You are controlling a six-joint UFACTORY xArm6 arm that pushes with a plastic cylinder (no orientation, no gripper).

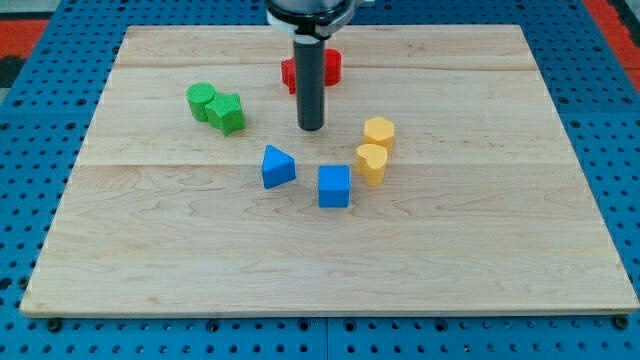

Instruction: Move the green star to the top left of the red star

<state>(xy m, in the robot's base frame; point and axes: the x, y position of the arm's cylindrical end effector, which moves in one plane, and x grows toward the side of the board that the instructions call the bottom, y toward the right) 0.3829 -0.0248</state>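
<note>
1. Green blocks: two, touching. The green cylinder (201, 100) sits at ten o'clock of the green star (227, 114).
2. Blue blocks: two. The blue triangle (278, 166) and, at four o'clock of it, the blue cube (334, 186).
3. Yellow blocks: two. The upper yellow block (379, 132) stands just at one o'clock of the lower yellow block (371, 163).
4. Red blocks: two, the red star (333, 68) and the red cylinder, both partly hidden.

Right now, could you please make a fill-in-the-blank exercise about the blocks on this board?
1. My tip stands just below the ___ star.
2. The two green blocks lie at the view's ___ of my tip.
3. The blue cube sits at the view's right of the blue ___.
Missing words: red; left; triangle.
</note>
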